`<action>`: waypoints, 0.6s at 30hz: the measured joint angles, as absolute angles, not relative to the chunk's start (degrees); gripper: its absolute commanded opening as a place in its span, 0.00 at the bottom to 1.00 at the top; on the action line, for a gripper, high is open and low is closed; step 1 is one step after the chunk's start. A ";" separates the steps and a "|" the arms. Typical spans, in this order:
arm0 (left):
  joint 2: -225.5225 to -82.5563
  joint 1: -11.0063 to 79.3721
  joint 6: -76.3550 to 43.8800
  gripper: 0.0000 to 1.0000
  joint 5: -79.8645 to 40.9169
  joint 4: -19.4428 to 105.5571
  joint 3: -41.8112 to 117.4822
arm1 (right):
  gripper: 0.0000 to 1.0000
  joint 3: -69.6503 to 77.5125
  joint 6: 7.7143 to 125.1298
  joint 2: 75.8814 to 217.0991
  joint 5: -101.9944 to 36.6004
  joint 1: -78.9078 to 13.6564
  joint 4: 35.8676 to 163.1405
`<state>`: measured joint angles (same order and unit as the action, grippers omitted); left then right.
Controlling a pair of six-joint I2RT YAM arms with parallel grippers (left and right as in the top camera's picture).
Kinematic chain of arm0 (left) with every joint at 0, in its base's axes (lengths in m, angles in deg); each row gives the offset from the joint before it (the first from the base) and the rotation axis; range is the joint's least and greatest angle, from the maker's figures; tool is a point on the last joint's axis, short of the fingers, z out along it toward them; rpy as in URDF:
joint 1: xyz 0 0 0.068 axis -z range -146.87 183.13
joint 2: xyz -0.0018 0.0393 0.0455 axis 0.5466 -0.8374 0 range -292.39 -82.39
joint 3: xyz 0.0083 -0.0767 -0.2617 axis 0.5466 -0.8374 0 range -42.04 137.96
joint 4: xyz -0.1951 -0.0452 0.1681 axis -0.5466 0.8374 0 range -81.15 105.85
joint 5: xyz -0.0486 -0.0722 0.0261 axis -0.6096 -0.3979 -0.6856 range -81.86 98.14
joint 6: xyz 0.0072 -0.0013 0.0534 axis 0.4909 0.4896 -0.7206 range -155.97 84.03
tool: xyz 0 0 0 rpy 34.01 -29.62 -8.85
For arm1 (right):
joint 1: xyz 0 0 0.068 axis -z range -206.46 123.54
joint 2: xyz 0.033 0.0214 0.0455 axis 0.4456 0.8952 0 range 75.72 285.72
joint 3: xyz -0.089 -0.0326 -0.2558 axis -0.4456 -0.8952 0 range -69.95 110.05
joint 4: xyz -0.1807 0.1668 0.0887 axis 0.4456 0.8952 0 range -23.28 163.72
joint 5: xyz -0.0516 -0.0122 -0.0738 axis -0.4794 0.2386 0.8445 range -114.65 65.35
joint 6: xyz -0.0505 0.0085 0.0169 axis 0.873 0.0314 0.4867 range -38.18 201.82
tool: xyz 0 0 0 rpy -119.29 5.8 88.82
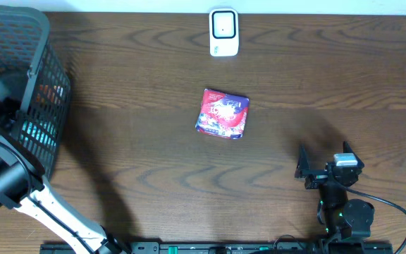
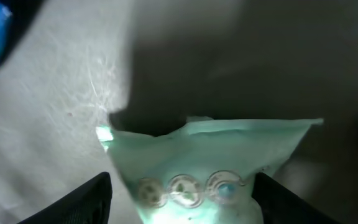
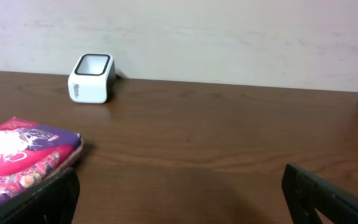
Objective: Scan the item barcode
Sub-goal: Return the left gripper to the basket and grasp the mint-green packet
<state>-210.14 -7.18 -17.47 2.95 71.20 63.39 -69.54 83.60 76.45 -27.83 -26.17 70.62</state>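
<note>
left wrist view: left gripper point(image 2: 182, 190) is down inside the dark mesh basket point(image 1: 44, 85), its black fingers point(image 2: 92, 199) on either side of a pale green glossy pouch point(image 2: 210, 155). cannot tell if they pinch it or only flank it. right gripper point(image 1: 324, 156) rests spread wide and empty over the dark wooden table point(image 1: 154, 176). small white box scanner point(image 1: 223, 32) sits at the far edge, well apart from the basket. risk: a shallow edge grip could let the slick pouch slip on lift. barcode face not visible, so it may reach the scanner turned away.
</note>
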 measured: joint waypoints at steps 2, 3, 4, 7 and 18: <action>-210.14 -7.18 -17.43 0.43 2.95 71.24 63.06 | 0.99 -69.54 83.60 76.45 -27.86 -26.17 70.62; -210.14 -7.18 -17.21 0.30 2.89 71.35 63.06 | 0.99 -69.54 83.60 76.45 -27.86 -26.17 70.62; -210.14 -7.18 -16.86 0.19 2.49 71.42 63.06 | 0.99 -69.54 83.60 76.45 -27.83 -26.17 70.60; -209.98 -7.27 -16.77 0.07 1.16 71.79 63.10 | 0.99 -69.54 83.60 76.45 -27.83 -26.17 70.62; -206.81 -8.78 -16.86 0.07 -11.52 72.20 63.76 | 0.99 -69.54 83.60 76.45 -27.83 -26.17 70.60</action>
<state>-206.81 -8.78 -16.86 -11.52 72.20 63.76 -69.54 83.60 76.45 -27.83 -26.17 70.60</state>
